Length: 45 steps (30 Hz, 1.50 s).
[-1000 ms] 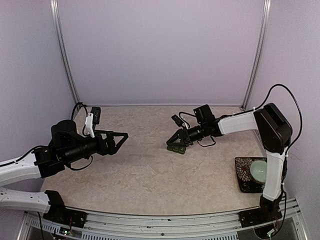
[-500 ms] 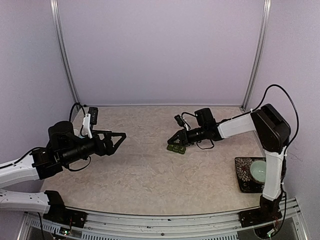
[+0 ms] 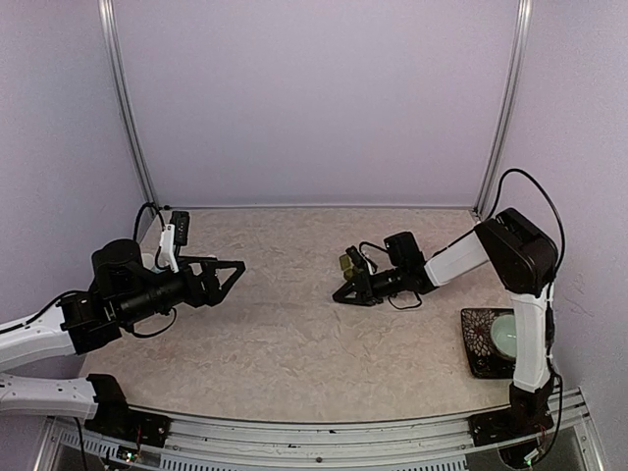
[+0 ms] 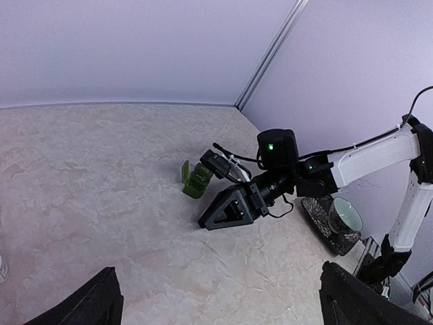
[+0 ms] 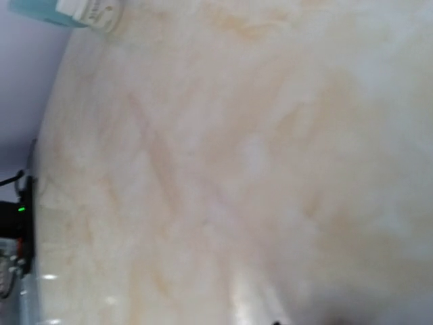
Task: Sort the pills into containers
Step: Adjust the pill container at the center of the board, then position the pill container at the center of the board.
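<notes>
The dark green containers strip (image 4: 196, 181) sits near the table's middle, one lid standing up. In the top view the containers (image 3: 346, 263) show just behind my right gripper (image 3: 339, 295). That gripper (image 4: 203, 222) lies low on the table beside the strip, fingers seen side-on as one black wedge, so their gap is hidden. The right wrist view shows mostly blurred tabletop. My left gripper (image 3: 235, 273) hovers far to the left, open and empty, its fingertips (image 4: 101, 298) at the left wrist view's lower corners. No pills are in view.
A pale green bowl (image 3: 508, 334) rests on a dark patterned tray (image 3: 476, 345) at the right front. A light blue bottle with a white cap shows at the right wrist view's top left. Metal posts (image 3: 502, 108) and walls enclose the table.
My right gripper has sunk down onto the table and shifted slightly forward; the strip, earlier at its fingertips, now shows behind it. My left arm barely moved.
</notes>
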{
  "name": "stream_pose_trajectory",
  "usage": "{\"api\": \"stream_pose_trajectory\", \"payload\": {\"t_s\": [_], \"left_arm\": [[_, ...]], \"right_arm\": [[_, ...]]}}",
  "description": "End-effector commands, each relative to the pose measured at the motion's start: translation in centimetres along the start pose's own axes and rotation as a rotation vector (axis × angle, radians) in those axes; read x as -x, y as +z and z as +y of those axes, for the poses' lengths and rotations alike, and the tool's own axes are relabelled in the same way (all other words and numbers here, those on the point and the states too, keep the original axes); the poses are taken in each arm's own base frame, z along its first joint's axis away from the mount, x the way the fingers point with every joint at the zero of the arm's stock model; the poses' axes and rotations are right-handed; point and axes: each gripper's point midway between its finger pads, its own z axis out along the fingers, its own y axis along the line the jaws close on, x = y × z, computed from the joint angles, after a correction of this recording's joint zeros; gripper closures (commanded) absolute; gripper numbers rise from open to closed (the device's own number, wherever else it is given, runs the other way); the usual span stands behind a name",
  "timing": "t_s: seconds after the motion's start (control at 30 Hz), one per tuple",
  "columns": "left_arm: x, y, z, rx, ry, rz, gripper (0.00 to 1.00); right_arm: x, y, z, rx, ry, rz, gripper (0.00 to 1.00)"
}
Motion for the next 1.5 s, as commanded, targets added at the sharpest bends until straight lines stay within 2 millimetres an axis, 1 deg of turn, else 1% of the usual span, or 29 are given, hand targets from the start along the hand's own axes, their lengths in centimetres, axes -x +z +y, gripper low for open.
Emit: {"api": "stream_pose_trajectory", "payload": {"t_s": [0.0,0.03,0.1,0.17,0.2,0.27,0.37,0.43,0.5,0.53,0.57,0.6,0.63,0.73,0.9,1.0,1.13,1.17,1.23,1.4,1.43,1.47], "left_arm": [[0.6,0.1,0.0,0.0,-0.004,-0.015,0.01],[0.5,0.1,0.0,0.001,-0.004,-0.015,0.01],[0.5,0.1,0.0,0.003,-0.002,-0.015,0.01],[0.6,0.2,0.0,0.0,-0.004,-0.018,0.01],[0.6,0.2,-0.1,0.0,-0.005,-0.016,0.01],[0.7,0.2,-0.1,-0.001,-0.001,-0.015,0.01],[0.9,0.2,-0.2,0.0,0.004,-0.016,0.01],[0.9,0.2,-0.2,0.0,0.005,-0.017,0.01],[0.9,0.3,-0.2,-0.002,0.004,-0.013,0.01],[0.9,0.3,-0.3,-0.002,0.003,-0.012,0.01],[0.8,0.3,-0.3,-0.002,0.003,-0.011,0.01],[0.9,0.3,-0.3,-0.003,0.002,-0.012,0.01],[0.9,0.3,-0.3,-0.003,0.003,-0.012,0.01],[1.2,0.2,-0.4,-0.005,0.003,-0.014,0.01],[1.2,0.0,-0.4,0.002,0.002,-0.011,0.01],[1.1,-0.3,-0.2,0.011,0.001,-0.013,0.01],[1.2,-0.6,0.1,0.024,-0.002,-0.018,0.01],[1.1,-0.6,0.2,0.029,-0.003,-0.017,0.01],[1.2,-0.7,0.4,0.041,-0.004,-0.019,0.01],[1.1,-0.7,0.8,0.059,-0.01,-0.028,0.01],[1.1,-0.7,0.9,0.061,-0.011,-0.027,0.01],[1.0,-0.6,0.9,0.062,-0.011,-0.026,0.01]], "right_arm": [[3.0,-2.2,5.8,0.135,-0.085,-0.031,0.65],[4.0,-2.8,7.0,0.139,-0.117,-0.042,0.63],[5.7,-4.0,8.8,0.111,-0.206,-0.058,0.6],[7.5,-5.4,9.8,0.061,-0.264,-0.088,0.56],[8.3,-6.1,9.8,0.033,-0.277,-0.099,0.55],[9.4,-7.3,9.2,-0.027,-0.279,-0.118,0.51],[11.0,-9.4,6.5,-0.155,-0.251,-0.173,0.43],[11.7,-10.5,4.2,-0.224,-0.207,-0.206,0.39],[12.0,-11.6,1.5,-0.269,-0.133,-0.234,0.35],[12.0,-11.8,0.2,-0.284,-0.096,-0.239,0.33],[12.0,-12.0,-0.9,-0.296,-0.067,-0.245,0.28],[12.1,-12.0,-1.9,-0.304,-0.046,-0.249,0.26],[12.2,-12.0,-2.8,-0.312,-0.028,-0.251,0.24],[12.4,-11.2,-4.5,-0.297,0.0,-0.243,0.22],[12.1,-9.3,-7.7,-0.248,0.068,-0.203,0.2],[11.7,-8.4,-9.0,-0.233,0.106,-0.193,0.19],[10.2,-6.9,-10.1,-0.181,0.155,-0.154,0.2],[9.7,-6.5,-10.2,-0.166,0.165,-0.14,0.2],[8.6,-5.8,-9.6,-0.129,0.169,-0.114,0.21],[5.7,-4.7,-6.9,-0.1,0.151,-0.074,0.21],[4.8,-4.6,-6.5,-0.098,0.157,-0.063,0.21],[4.4,-4.4,-5.7,-0.094,0.149,-0.061,0.21]]}}
